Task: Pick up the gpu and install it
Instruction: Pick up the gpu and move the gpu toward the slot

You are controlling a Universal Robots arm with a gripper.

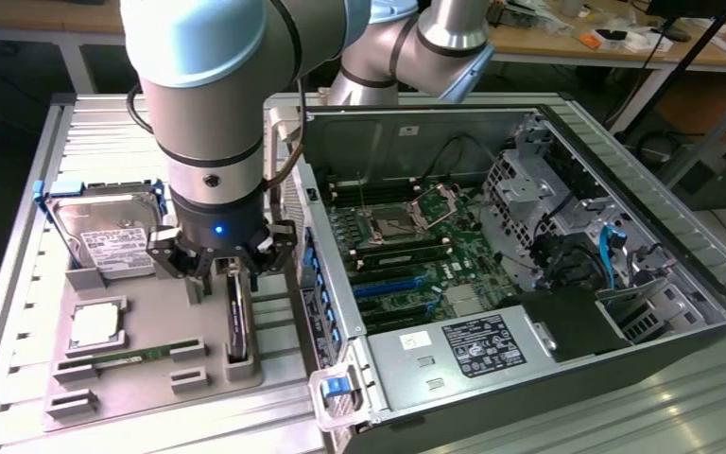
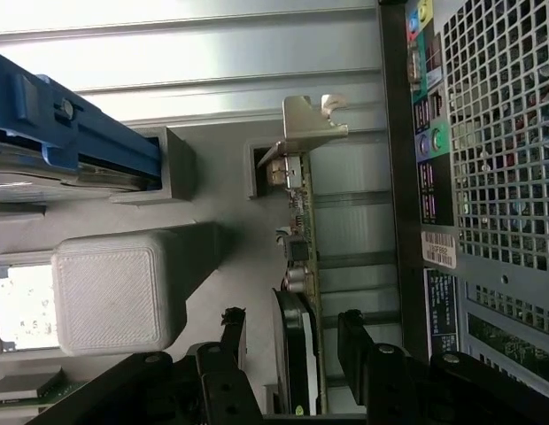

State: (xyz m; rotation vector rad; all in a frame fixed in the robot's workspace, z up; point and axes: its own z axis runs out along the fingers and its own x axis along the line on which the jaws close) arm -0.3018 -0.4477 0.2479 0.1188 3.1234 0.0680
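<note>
The gpu point(image 1: 238, 322) stands on its long edge in a slot of the grey holder tray point(image 1: 148, 388), a thin dark card next to the computer case. In the wrist view the gpu point(image 2: 299, 257) runs edge-on, its silver end bracket point(image 2: 305, 124) at the far end. My gripper point(image 1: 227, 276) hangs low over the card's rear part. Seen from the wrist, the gripper point(image 2: 290, 317) is open, with one black finger point(image 2: 230, 332) on each side of the card and a gap on both sides.
The open computer case point(image 1: 665, 312) lies at the exterior view's right, its motherboard with blue slots point(image 1: 395, 284) exposed. On the tray sit a hard drive point(image 1: 109, 236) in a blue caddy, a CPU point(image 1: 95, 324) and a green RAM stick point(image 1: 124, 360). The case's perforated rear point(image 2: 496, 159) runs close beside the card.
</note>
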